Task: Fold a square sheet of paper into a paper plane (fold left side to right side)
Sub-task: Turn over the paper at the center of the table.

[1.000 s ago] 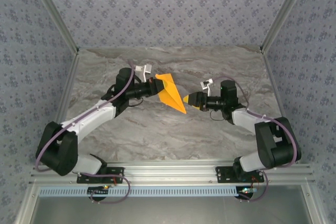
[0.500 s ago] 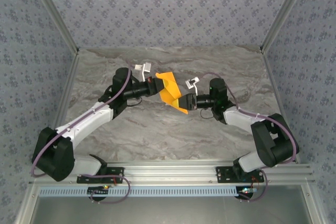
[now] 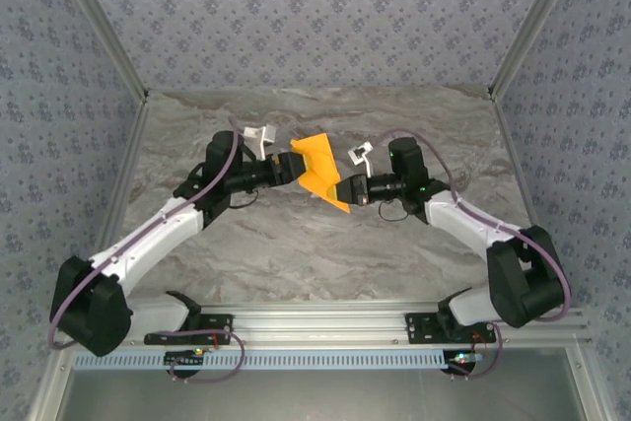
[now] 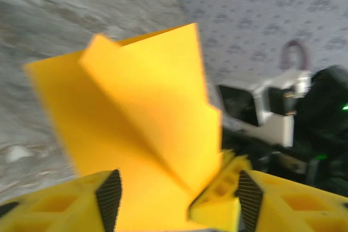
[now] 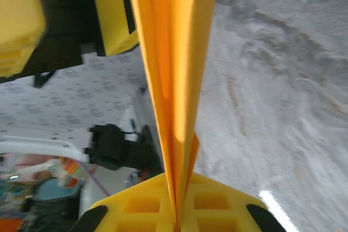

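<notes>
I see the plane (image 3: 317, 167) off the table (image 3: 296, 253), one tip pinched in my shut right gripper (image 3: 347, 191), long axis running from there toward the left gripper (image 3: 293, 167), whose jaws look parted around the far edge.

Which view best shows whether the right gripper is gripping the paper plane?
Right wrist: the paper plane runs edge-on down into the closed seam between the fingers of the right gripper. Top external shows that gripper at the plane's near tip, but small. Left wrist shows the plane's broad face, the right arm blurred behind it.
</notes>
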